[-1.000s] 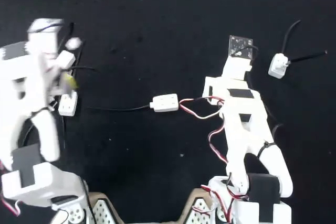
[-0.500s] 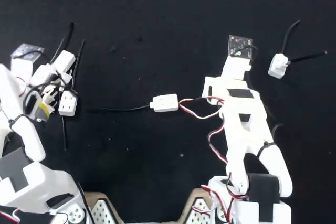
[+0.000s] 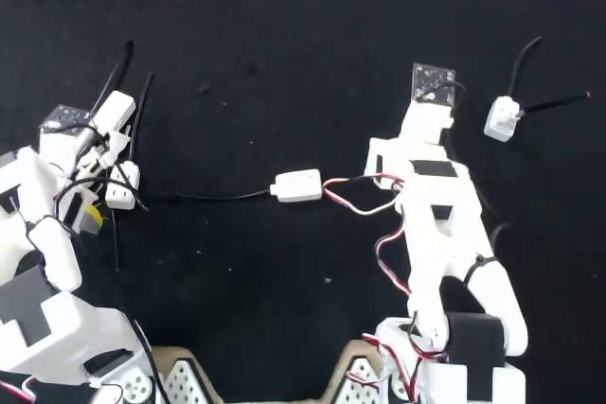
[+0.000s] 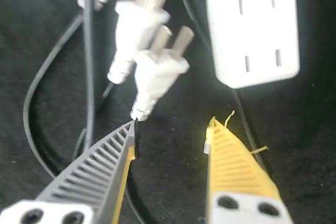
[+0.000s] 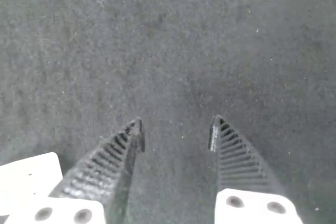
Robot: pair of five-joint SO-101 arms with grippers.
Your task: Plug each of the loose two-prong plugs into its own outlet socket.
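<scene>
Your left gripper (image 4: 171, 131) fingers apart just behind plug (image 4: 157, 71); black cords (image 4: 88, 51) crowd it, outlet block (image 4: 252, 30) beside; right gripper (image 5: 176, 129) fingers apart.

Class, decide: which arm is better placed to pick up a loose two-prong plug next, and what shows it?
Left. The left pincer is open just short of a loose plug, with an outlet block beside it. The right pincer hangs open over black cloth.

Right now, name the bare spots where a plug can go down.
Bare: the far stretch of cloth between the plugs and the right gripper; the near patch between left arm and right arm, this side of the middle socket block. Crowded: around the left gripper, with plugs, cords and an outlet.
</scene>
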